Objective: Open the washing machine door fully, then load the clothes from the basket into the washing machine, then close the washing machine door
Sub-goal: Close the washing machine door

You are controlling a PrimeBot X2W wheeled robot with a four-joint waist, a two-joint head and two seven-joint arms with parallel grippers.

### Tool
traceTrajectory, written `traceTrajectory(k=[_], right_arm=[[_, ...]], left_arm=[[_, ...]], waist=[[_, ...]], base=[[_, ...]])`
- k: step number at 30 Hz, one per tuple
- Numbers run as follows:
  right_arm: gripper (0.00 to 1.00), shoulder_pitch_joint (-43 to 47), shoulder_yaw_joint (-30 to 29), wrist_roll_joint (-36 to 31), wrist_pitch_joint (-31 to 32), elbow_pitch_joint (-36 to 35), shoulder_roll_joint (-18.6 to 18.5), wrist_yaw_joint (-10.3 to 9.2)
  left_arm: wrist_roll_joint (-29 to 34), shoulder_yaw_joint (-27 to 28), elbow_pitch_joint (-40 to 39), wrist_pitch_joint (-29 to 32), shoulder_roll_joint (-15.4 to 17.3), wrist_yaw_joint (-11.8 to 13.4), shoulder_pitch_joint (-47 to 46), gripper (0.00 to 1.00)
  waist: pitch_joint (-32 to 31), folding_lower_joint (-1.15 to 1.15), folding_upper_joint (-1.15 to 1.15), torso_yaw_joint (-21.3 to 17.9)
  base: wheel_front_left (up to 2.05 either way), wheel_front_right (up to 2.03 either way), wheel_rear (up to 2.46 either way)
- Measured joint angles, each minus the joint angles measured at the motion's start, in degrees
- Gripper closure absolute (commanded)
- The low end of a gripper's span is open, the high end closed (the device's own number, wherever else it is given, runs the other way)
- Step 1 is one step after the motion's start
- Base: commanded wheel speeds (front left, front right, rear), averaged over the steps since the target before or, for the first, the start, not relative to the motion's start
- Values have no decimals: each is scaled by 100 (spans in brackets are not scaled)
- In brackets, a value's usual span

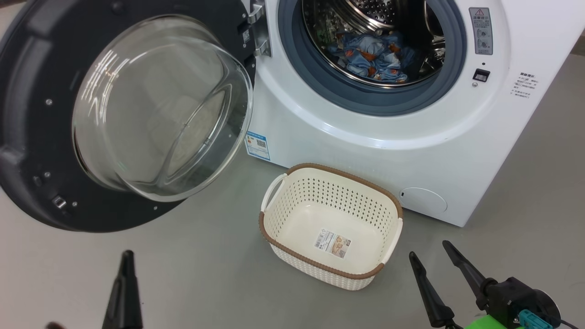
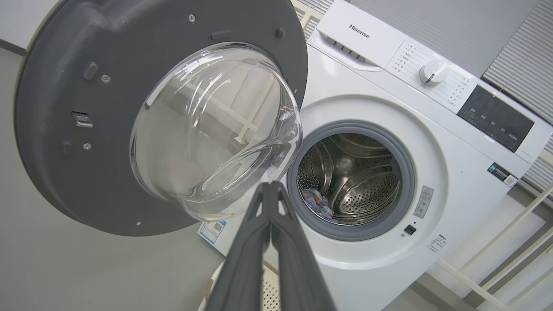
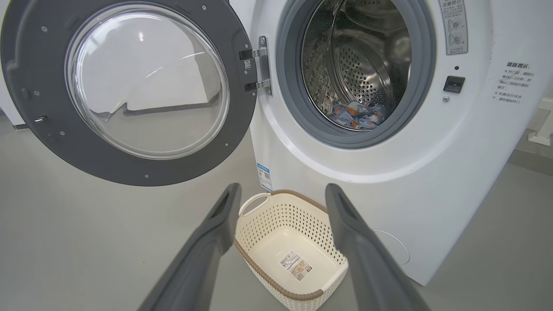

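Our left gripper (image 2: 270, 186) is pinched closed on nothing; our right gripper (image 3: 281, 192) stands wide and empty beside the basket (image 3: 276, 220). Beyond, the clothes (image 1: 374, 57) lie inside the washing machine (image 1: 365, 151), with the washing machine door (image 1: 27, 114) swung wide.

The washing machine (image 1: 411, 151) has its round mouth uncovered. Nothing spans the blue-grey gasket (image 1: 374, 98), so the way into the drum is free from the front. The clothes (image 1: 372, 57) lie low in the drum, leaving its upper part open. The washing machine door (image 1: 27, 114) stands swung out on its hinge (image 1: 258, 27) left of the mouth, and its bulging glass window (image 1: 160, 109) fills the space there. The basket (image 1: 292, 201) sits just in front of the machine, below the mouth. Bare grey floor (image 1: 205, 274) lies on either side of it.
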Motion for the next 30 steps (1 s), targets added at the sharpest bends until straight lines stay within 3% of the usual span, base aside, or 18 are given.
traceTrajectory(k=[4,8,9,14,18,22,30], right_arm=[[0,-5,4,1,1,2,-40,0],[0,-11,8,2,1,-4,-47,0],[0,-11,8,2,1,-4,-47,0],[0,-13,2,10,43,-48,-57,0],[0,-15,-9,10,59,-105,-77,0],[0,-17,-16,10,109,-175,-129,0],[0,-79,-35,10,224,-293,-255,0]], left_arm=[[-1774,211,-233,8,-236,-356,-1,100],[-3397,396,-593,122,-286,-447,-3,100],[-3397,396,-593,122,-286,-447,-3,100],[-4707,916,-944,238,-308,-492,-69,100],[-5191,1583,-1049,338,-156,-493,-308,100],[-5325,2237,-910,445,221,-493,-611,100],[-5867,3141,492,1049,1059,-494,-1617,100]], waist=[[8,0,0,1],[32,0,0,5],[32,0,0,5],[85,0,0,13],[155,0,0,23],[240,0,0,32],[432,0,0,48]], base=[[0,0,0],[0,0,0],[0,0,0],[0,0,0],[0,0,0],[0,0,0],[0,0,0]])
